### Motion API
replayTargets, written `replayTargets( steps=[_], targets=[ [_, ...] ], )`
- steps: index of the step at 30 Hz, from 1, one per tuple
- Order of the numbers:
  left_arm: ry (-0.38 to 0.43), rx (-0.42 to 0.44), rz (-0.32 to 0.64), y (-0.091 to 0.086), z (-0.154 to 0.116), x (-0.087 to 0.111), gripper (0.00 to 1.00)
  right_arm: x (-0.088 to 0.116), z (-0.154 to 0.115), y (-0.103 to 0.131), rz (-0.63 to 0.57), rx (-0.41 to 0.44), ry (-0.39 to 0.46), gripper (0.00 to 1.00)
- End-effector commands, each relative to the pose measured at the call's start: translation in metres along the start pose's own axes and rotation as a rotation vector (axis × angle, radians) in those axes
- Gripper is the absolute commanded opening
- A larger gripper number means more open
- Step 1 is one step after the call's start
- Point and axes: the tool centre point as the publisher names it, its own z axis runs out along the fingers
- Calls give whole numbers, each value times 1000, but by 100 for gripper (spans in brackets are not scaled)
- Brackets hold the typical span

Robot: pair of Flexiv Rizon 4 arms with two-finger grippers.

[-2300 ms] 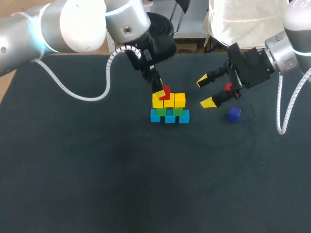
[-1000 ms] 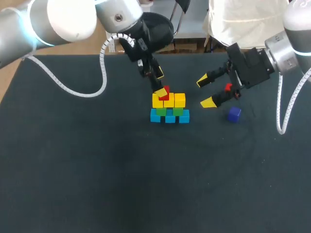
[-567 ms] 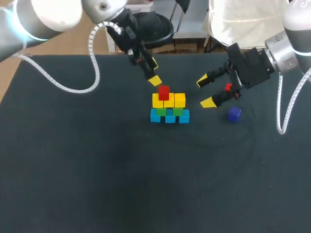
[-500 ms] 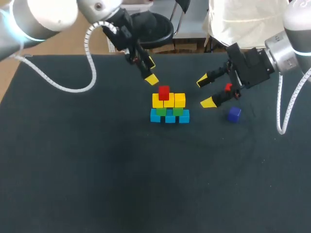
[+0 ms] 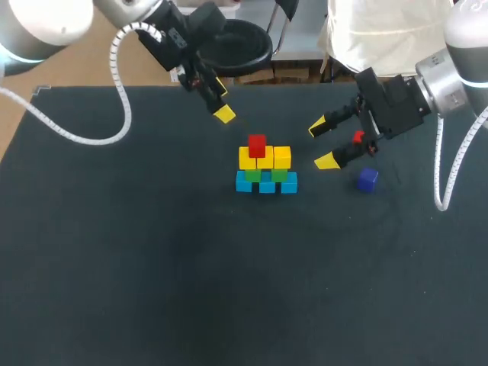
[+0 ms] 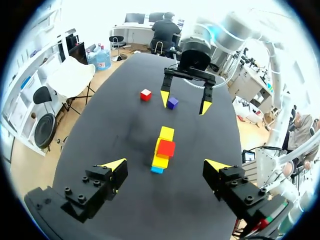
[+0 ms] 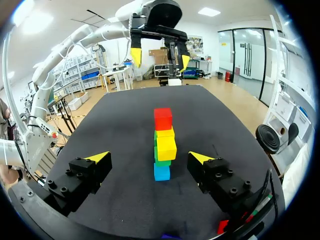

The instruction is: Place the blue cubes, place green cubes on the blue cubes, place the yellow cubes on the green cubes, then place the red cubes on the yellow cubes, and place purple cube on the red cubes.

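Note:
The stack stands mid-table: a row of blue cubes [image 5: 266, 185], green cubes [image 5: 280, 174] on them, then yellow cubes [image 5: 265, 158], with one red cube [image 5: 257, 145] on top. My left gripper [image 5: 220, 100] hangs open and empty behind and to the left of the stack. From its wrist view the stack [image 6: 162, 149] lies ahead of the left gripper [image 6: 165, 165]. My right gripper [image 5: 323, 143] is open and empty to the stack's right. A purple cube [image 5: 367, 179] and a second red cube [image 5: 357, 137] lie on the cloth by it. The right gripper [image 7: 149, 157] faces the stack [image 7: 163, 145].
The dark table cloth [image 5: 152, 267] stretches wide in front of the stack and to its left. In the left wrist view the loose red cube [image 6: 145, 94] and the purple cube [image 6: 172, 103] lie beyond the stack, near my other gripper [image 6: 185, 102].
My left gripper has drawn back from the stack, up and to the left, leaving the red cube on the yellow cubes. The right arm has not moved.

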Motion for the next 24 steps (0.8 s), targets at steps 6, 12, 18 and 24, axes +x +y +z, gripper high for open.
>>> replayTargets(
  steps=[6,12,18,24],
  targets=[
    [-61,-58,-14,-17,-6,17,100,0,0,1,0,1,1,100],
    [-61,-58,-14,-17,-6,17,100,0,0,1,0,1,1,100],
    [-61,-58,-14,-17,-6,17,100,0,0,1,0,1,1,100],
    [-61,-58,-14,-17,-6,17,100,4,-36,10,13,75,60,100]
  ],
)
